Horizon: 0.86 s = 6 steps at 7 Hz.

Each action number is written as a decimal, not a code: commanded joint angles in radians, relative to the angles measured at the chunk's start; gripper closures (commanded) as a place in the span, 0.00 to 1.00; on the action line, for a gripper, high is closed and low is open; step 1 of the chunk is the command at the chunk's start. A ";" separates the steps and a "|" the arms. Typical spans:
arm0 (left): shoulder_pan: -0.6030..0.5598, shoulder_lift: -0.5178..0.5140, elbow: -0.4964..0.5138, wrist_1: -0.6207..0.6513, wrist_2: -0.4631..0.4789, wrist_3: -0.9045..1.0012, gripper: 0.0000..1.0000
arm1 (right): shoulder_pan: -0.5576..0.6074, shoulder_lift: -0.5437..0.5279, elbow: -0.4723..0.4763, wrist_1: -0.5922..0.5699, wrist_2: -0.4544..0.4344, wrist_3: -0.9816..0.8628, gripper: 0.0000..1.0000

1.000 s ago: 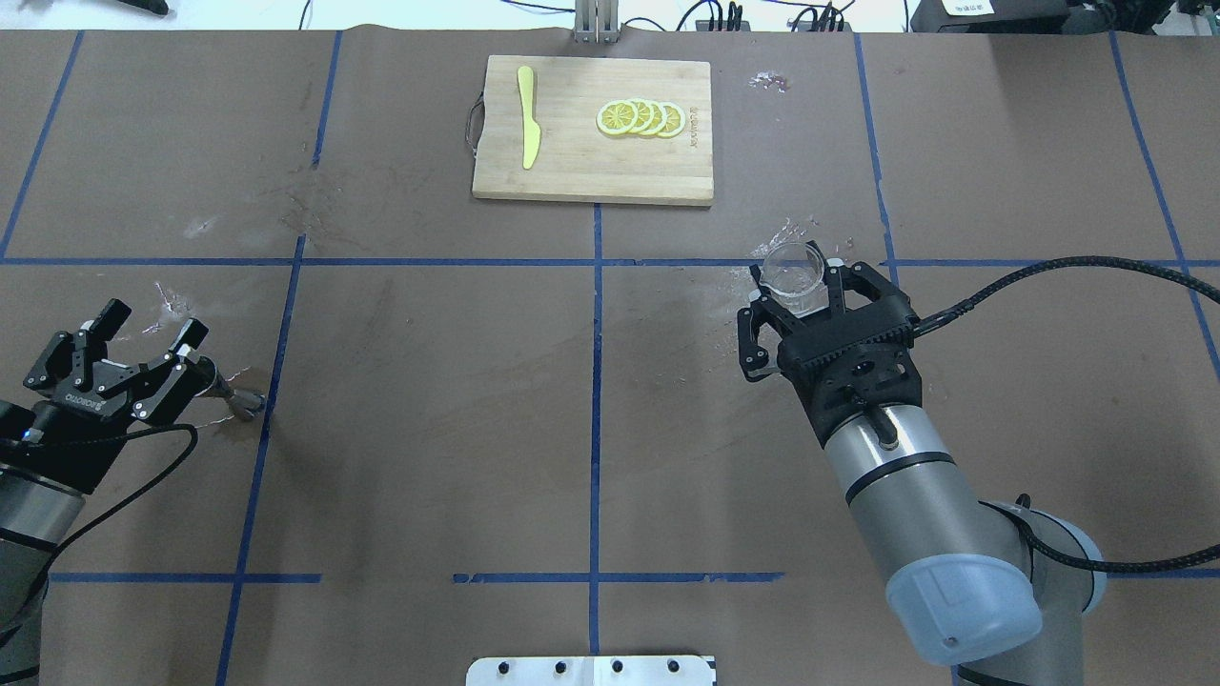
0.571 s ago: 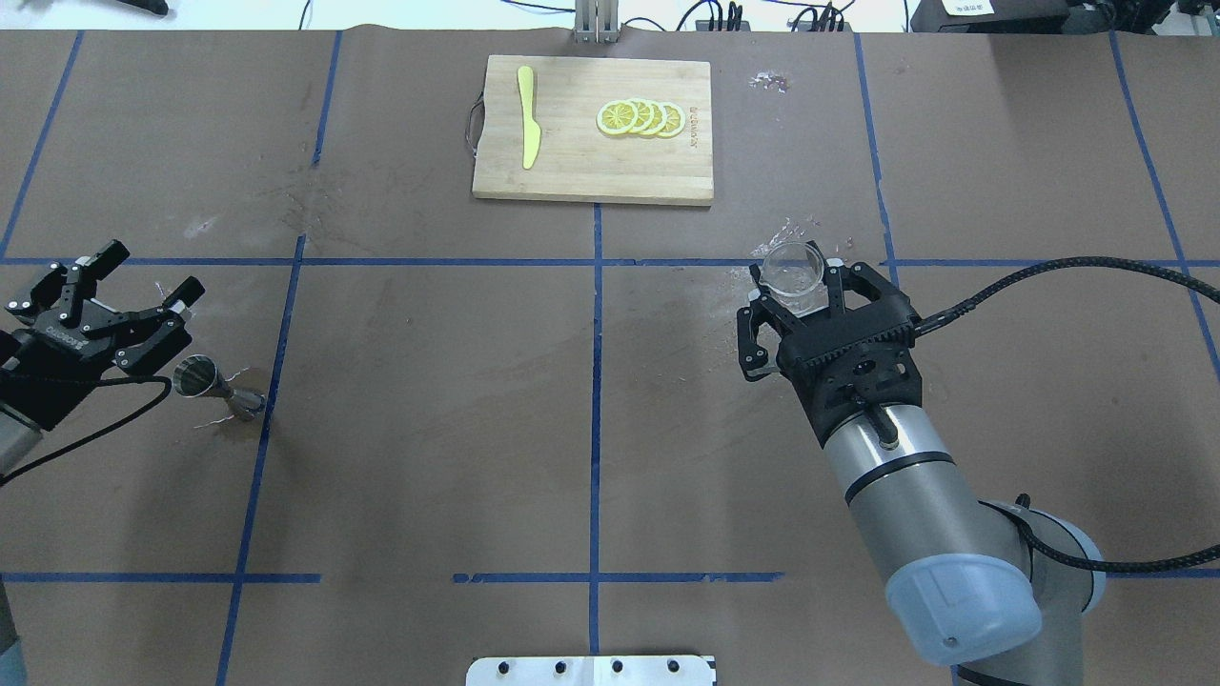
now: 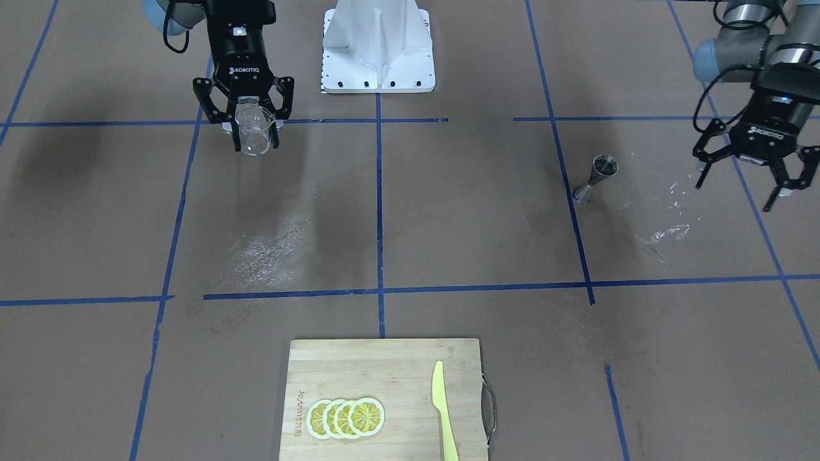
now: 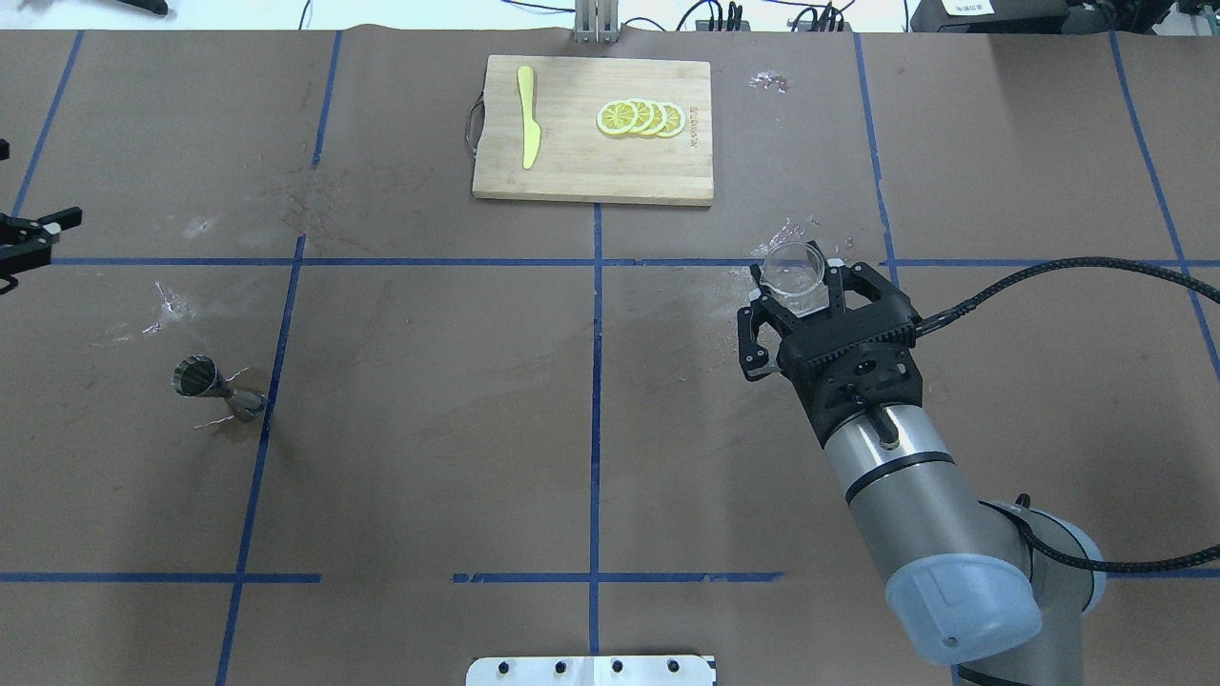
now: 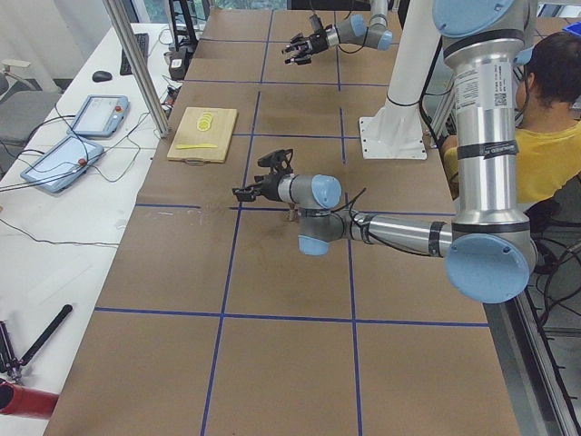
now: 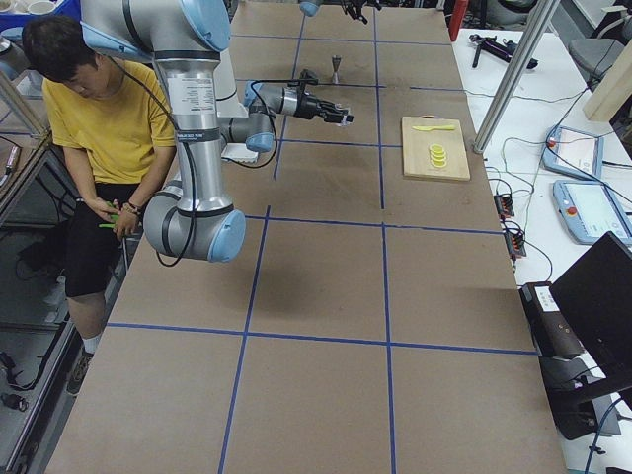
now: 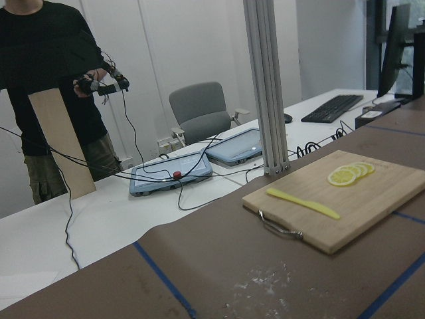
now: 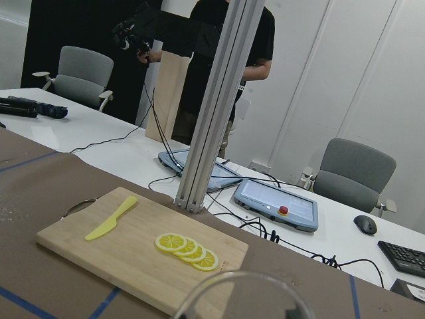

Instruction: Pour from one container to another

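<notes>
From the front — left fingers (image 3: pixel 785 180) apart

You find the jigger (image 4: pixel 218 390) upright on the table (image 4: pixel 429 429), robot's left side. Measuring cup (image 4: pixel 793 265) between the right gripper (image 4: pixel 796 278) fingers, right side. Cutting board (image 4: pixel 591 167) far centre: knife (image 4: pixel 527 119) leftward on it, lemon slices (image 4: pixel 640 117) rightward.

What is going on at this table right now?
The right pincer holds the clear cup upright. The jigger stands alone on the table, far across from the cup. The left pincer hangs open and empty beside the jigger, not touching it. No pouring is under way yet.
</notes>
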 commanded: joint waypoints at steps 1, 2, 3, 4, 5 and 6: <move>-0.212 -0.003 0.001 0.240 -0.210 0.237 0.00 | 0.000 0.000 0.000 0.000 0.000 0.001 1.00; -0.243 -0.020 -0.009 0.401 -0.242 0.245 0.00 | 0.000 0.000 0.000 0.000 0.000 0.001 1.00; -0.271 -0.028 -0.018 0.516 -0.244 0.315 0.00 | 0.000 -0.002 -0.001 0.000 0.000 0.001 1.00; -0.297 -0.055 -0.010 0.639 -0.226 0.445 0.00 | 0.000 -0.002 -0.002 0.000 0.000 0.001 1.00; -0.335 -0.099 -0.004 0.654 -0.062 0.595 0.00 | 0.000 -0.002 -0.002 0.000 0.000 0.001 1.00; -0.343 -0.133 -0.002 0.733 -0.025 0.653 0.00 | 0.000 -0.002 -0.002 0.000 0.000 0.001 1.00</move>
